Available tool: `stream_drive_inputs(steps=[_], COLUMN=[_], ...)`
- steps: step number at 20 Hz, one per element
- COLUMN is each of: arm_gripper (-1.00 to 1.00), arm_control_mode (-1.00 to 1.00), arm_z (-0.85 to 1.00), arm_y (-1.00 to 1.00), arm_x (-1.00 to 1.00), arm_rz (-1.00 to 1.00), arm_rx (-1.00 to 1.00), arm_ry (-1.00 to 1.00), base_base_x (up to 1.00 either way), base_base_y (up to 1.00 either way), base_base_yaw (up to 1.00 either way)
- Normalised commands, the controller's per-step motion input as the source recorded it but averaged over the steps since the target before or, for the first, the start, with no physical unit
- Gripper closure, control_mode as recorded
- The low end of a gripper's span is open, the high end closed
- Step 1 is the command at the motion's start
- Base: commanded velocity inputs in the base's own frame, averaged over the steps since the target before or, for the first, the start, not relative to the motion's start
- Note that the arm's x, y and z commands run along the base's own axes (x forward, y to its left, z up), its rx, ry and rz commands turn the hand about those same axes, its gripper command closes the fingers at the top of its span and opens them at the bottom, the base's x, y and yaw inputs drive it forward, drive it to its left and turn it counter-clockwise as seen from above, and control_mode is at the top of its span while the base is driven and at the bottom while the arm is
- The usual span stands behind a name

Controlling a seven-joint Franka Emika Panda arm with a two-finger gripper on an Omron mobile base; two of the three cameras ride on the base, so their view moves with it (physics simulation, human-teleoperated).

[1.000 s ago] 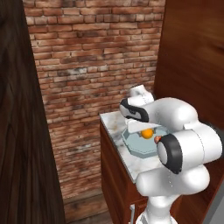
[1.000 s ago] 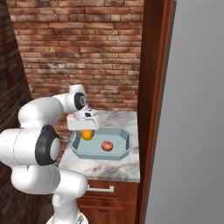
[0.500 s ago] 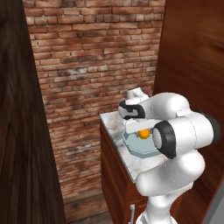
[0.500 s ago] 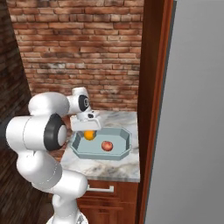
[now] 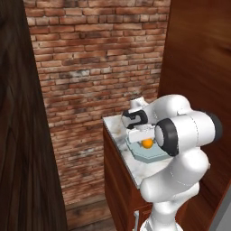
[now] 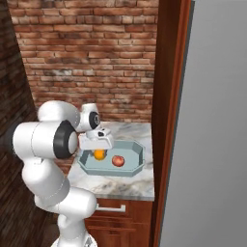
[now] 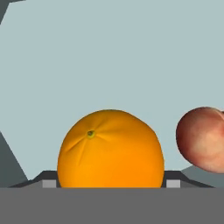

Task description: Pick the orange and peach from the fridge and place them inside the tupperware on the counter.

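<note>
My gripper (image 6: 98,146) hangs low over the left part of the tupperware (image 6: 138,152) on the counter (image 6: 126,186), shut on the orange (image 6: 99,154). The hand view has the orange (image 7: 111,148) between both fingertips (image 7: 50,183), just above the pale blue-grey floor of the tupperware (image 7: 109,52). The peach (image 6: 117,160) lies in the tray just to the right of the orange, and its reddish-pink side (image 7: 202,140) sits at the right edge of the hand view. From the left base view, the orange (image 5: 146,143) shows under the gripper (image 5: 141,135), over the tupperware (image 5: 150,157).
The grey fridge door (image 6: 212,144) fills the right side, with a reddish-brown wood panel (image 6: 170,87) between it and the counter. A brick wall (image 6: 91,53) stands behind the counter. A dark wood panel (image 5: 22,135) closes off the left. The cabinet drawer has a silver handle (image 6: 112,209).
The gripper has sunk a little lower into the tupperware with the orange, and the arm's elbow has swung. The peach has stayed in place.
</note>
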Motion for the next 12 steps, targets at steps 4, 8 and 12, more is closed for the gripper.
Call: stream_drive_inputs(steps=[4, 8, 12], arm_gripper=[1.0, -1.0, -1.0], arm_control_mode=[-1.0, -1.0, -1.0], arm_z=[-0.26, -0.23, -0.21], arm_y=[0.0, -0.01, -0.08], arm_x=[0.02, 0.08, 0.01], arm_rz=[0.0, 0.0, 0.0], arm_rx=[0.0, 0.0, 0.0], arm_ry=[0.0, 0.0, 0.0], base_base_x=[0.0, 0.0, 0.0], base_base_y=[0.0, 0.0, 0.0], base_base_yaw=[0.0, 0.0, 0.0])
